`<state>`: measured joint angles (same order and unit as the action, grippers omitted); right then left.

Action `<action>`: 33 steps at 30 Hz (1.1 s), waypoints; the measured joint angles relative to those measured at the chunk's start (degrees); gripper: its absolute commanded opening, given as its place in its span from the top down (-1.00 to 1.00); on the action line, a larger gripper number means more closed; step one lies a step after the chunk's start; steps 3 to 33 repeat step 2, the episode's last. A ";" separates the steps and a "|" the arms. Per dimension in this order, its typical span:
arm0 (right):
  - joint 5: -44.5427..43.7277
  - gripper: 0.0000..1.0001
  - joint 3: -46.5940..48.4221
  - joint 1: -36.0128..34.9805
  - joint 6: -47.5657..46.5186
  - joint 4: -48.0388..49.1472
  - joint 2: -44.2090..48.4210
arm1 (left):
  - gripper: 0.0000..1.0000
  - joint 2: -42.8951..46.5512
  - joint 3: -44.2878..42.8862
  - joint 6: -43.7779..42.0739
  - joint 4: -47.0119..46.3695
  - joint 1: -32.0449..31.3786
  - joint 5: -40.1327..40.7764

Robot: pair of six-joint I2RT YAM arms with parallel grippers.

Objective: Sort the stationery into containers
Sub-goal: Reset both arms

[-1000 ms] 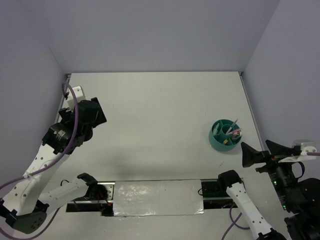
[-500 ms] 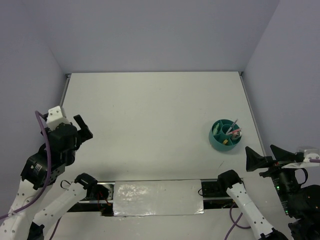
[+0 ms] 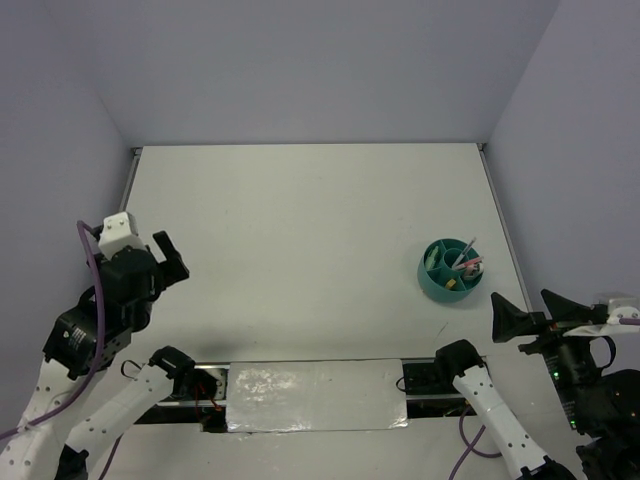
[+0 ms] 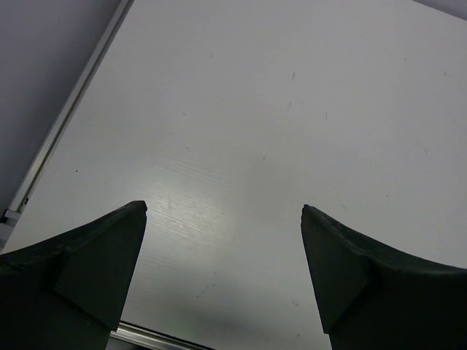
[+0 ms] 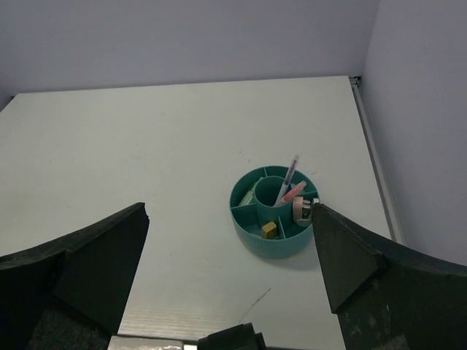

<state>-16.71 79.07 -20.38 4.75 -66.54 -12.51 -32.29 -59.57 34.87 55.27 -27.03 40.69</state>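
Observation:
The round teal cup [image 3: 451, 269] stands at the right of the table, also in the right wrist view [image 5: 273, 211]. In its compartments stand a grey pen [image 5: 289, 175] and a pink-red pen [image 5: 292, 193] in the centre tube, a mint green piece [image 5: 249, 197], a yellow-brown block [image 5: 269, 230] and a pink-white mini stapler [image 5: 301, 210]. The tape ring is not visible. My right gripper [image 3: 535, 315] is open and empty, near and right of the cup [image 5: 230, 215]. My left gripper [image 3: 165, 258] is open and empty over bare table at the left [image 4: 222, 211].
A white table [image 3: 320, 230] with a metal rail along its left edge [image 4: 66, 120] and grey walls on three sides. A taped panel [image 3: 315, 395] lies between the arm bases at the near edge.
The left arm swung from the far left back toward the near edge, then shifted slightly. The right gripper drew back a little toward the near right.

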 measured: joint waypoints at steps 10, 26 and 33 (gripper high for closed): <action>-0.04 -0.99 -0.07 0.00 0.02 0.09 0.00 | -0.99 0.37 0.00 -0.22 0.00 0.00 -0.28; -0.04 -0.99 -0.07 0.00 0.02 0.09 0.00 | -0.99 0.37 0.00 -0.22 0.00 0.00 -0.28; -0.04 -0.99 -0.07 0.00 0.02 0.09 0.00 | -0.99 0.37 0.00 -0.22 0.00 0.00 -0.28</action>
